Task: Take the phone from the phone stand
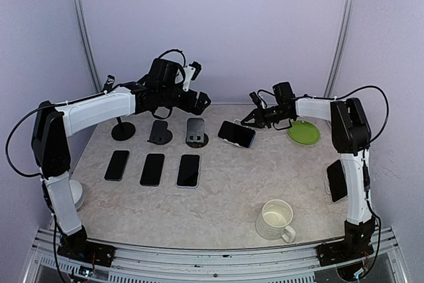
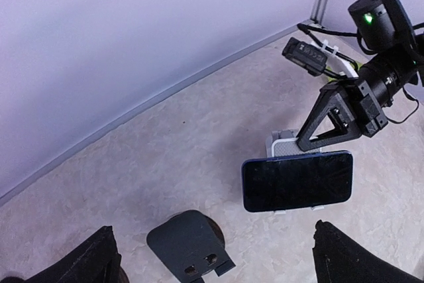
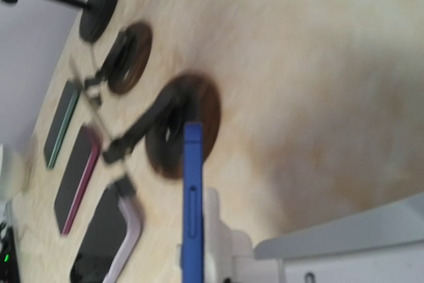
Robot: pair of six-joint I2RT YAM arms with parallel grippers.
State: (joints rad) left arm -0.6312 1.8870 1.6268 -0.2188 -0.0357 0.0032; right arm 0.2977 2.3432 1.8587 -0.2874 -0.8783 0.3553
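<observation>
A blue phone (image 1: 236,134) with a dark screen stands on its long side on a small white stand (image 2: 285,145) that my right gripper holds above the back middle of the table. It also shows in the left wrist view (image 2: 297,181) and edge-on in the right wrist view (image 3: 191,197). My right gripper (image 1: 254,118) is just behind the phone's upper right edge. One black triangular finger (image 2: 334,120) shows, and the gripper is closed on the stand. My left gripper (image 1: 201,102) hovers open and empty to the phone's left, its fingertips (image 2: 99,260) spread wide.
Three phones (image 1: 152,169) lie flat in a row at front left. Two dark stands (image 1: 159,132) and a round base with a pole (image 1: 123,130) sit behind them. A green plate (image 1: 303,130) is at back right, a white mug (image 1: 275,220) at front right.
</observation>
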